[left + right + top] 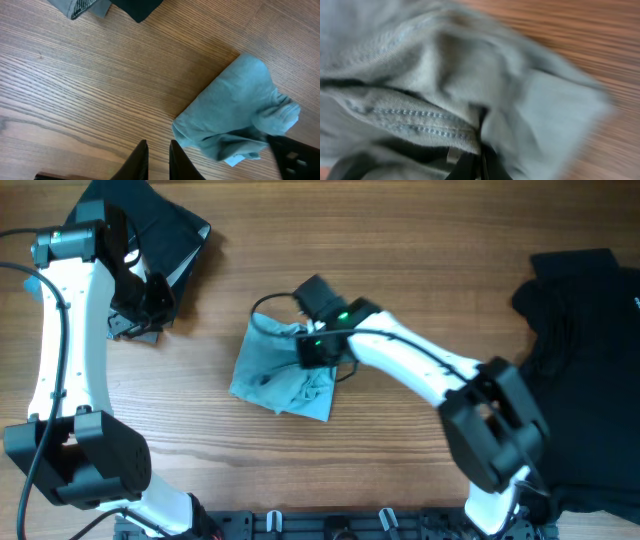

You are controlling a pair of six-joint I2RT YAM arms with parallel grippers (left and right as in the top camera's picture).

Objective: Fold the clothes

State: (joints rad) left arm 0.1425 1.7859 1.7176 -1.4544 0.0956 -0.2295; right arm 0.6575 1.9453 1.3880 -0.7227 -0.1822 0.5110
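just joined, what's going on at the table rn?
The right gripper is down on the pale blue T-shirt, which lies bunched and partly folded mid-table; its wrist view shows the fingers pinched on a stitched hem. The left gripper holds nothing, its fingers nearly together above bare wood, parked by a dark garment pile at the far left. More black clothes sit at the right edge.

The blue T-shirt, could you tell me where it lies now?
In the overhead view the blue T-shirt lies bunched mid-table, with the right gripper at its upper right edge.
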